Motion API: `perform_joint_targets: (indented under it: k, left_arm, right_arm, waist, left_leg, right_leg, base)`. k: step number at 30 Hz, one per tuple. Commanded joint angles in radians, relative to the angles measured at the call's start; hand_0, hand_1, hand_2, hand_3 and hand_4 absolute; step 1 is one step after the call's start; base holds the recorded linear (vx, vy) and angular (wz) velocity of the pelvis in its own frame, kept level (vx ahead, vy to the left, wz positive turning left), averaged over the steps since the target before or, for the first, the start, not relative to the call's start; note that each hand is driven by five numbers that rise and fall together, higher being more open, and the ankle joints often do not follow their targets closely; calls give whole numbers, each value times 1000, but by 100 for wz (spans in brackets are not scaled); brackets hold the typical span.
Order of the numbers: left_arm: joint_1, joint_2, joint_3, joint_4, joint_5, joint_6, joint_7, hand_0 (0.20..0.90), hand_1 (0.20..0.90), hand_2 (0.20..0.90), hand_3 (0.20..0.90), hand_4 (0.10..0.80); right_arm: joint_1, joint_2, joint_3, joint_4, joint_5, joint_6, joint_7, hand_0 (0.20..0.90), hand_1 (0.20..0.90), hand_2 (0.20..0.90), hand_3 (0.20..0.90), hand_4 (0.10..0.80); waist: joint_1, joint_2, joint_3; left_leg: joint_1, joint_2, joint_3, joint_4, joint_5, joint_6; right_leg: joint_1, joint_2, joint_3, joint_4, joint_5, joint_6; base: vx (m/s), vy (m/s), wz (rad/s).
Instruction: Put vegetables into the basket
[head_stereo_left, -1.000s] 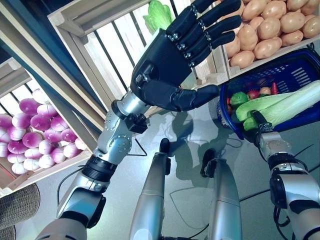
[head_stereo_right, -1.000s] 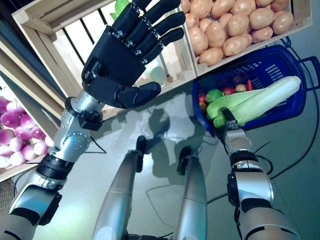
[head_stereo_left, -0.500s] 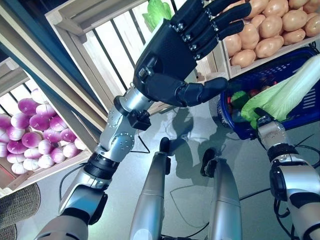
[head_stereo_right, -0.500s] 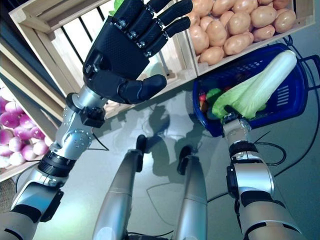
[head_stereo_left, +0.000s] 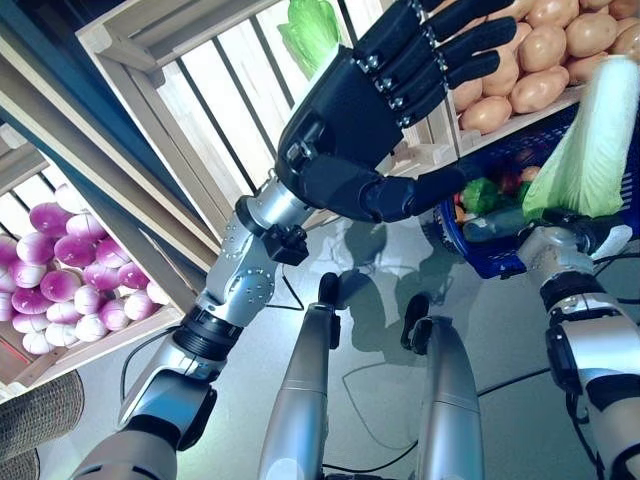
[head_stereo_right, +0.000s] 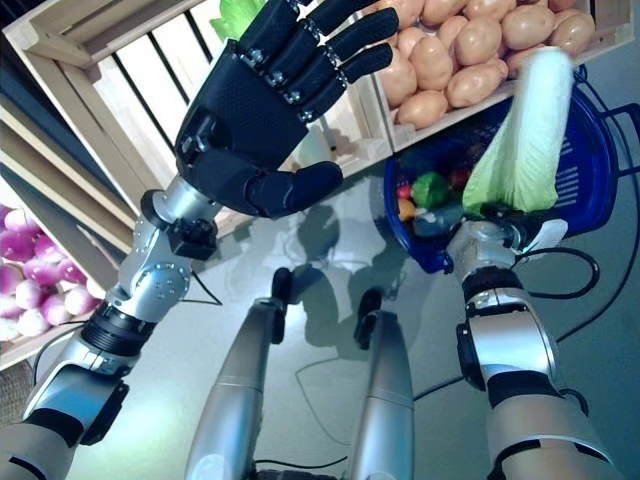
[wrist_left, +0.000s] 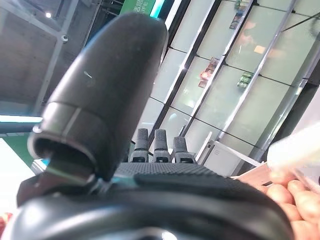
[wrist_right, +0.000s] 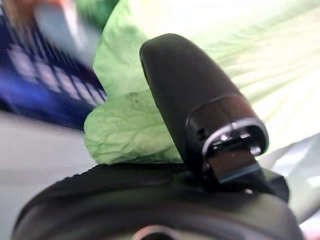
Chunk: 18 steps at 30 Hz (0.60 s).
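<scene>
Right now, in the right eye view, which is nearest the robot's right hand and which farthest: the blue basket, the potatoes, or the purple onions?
1. Blue basket: nearest, just behind the right hand, which grips a cabbage over it.
2. Potatoes: farther, in the crate beyond the basket.
3. Purple onions: farthest, across the view on the robot's left.

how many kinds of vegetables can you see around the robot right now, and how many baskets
Cabbage in the right hand: 1
Leafy greens in the crate: 1 bunch
Potatoes: 1 pile
Purple onions: 1 pile
Blue basket: 1
Total: 4 kinds outside the basket, 1 basket; the small things inside it are too hidden to count.
</scene>
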Motion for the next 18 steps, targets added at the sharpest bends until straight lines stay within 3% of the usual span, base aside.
perform_joint_targets:
  k: [1,5,10,11,12,13,18]
  left_arm:
    - [-132,-57,74,-96,-65,-93,-46,900,900,900,900,800]
    - [-136,-63,74,-89,-55,-86,-46,900,900,900,900,800]
    - [-140,-62,78,-78,-58,-84,-46,900,900,900,900,800]
    - [-141,-63,79,-76,-56,-83,-47,900,900,900,900,800]
    - [-142,-66,80,-73,-52,-83,-48,900,900,900,900,800]
    - [-143,-67,80,-72,-51,-82,-49,900,900,900,900,800]
    - [-143,-67,75,-83,-39,-79,-38,900,900,900,900,800]
  right_arm:
    - [-9,-39,-17,-3,270,-117,205,900,900,900,900,800]
    - [3,-19,-27,-14,342,-87,283,900,900,900,900,800]
    - [6,-6,-18,-42,324,-69,289,900,900,900,900,800]
    - [7,-4,-17,-39,326,-67,291,568,568,568,568,579]
    - [6,-3,-18,-33,336,-69,295,509,509,509,509,540]
    - [5,-3,-17,-29,342,-70,299,300,300,300,300,400]
    - [1,-1,-23,-30,398,-59,349,300,300,300,300,400]
  waist:
    - [-1,52,-2]
    - [-2,51,-2]
    - [-6,53,-2]
    - [-5,52,-2]
    - [-4,52,-2]
    - [-4,52,-2]
    - [-2,53,-2]
  left_leg:
    - [89,-51,90,-19,-116,73]
    - [92,-52,89,-29,-111,73]
    - [91,-53,89,-31,-110,73]
    - [90,-53,89,-32,-109,72]
    - [91,-53,89,-35,-107,72]
    - [92,-53,89,-38,-106,72]
    - [89,-55,86,-43,-102,72]
  right_leg:
    - [79,65,-32,-59,77,-42]
    - [75,65,-32,-60,82,-40]
    - [69,65,-30,-56,83,-40]
    - [68,64,-31,-57,84,-40]
    - [69,64,-31,-59,84,-40]
    - [70,65,-31,-62,85,-40]
    - [69,64,-38,-66,86,-41]
  base:
    - [0,0,0]
    - [4,-1,-1]
    - [3,1,-1]
    - [0,0,0]
    - [0,0,0]
    - [0,0,0]
    - [2,-4,1]
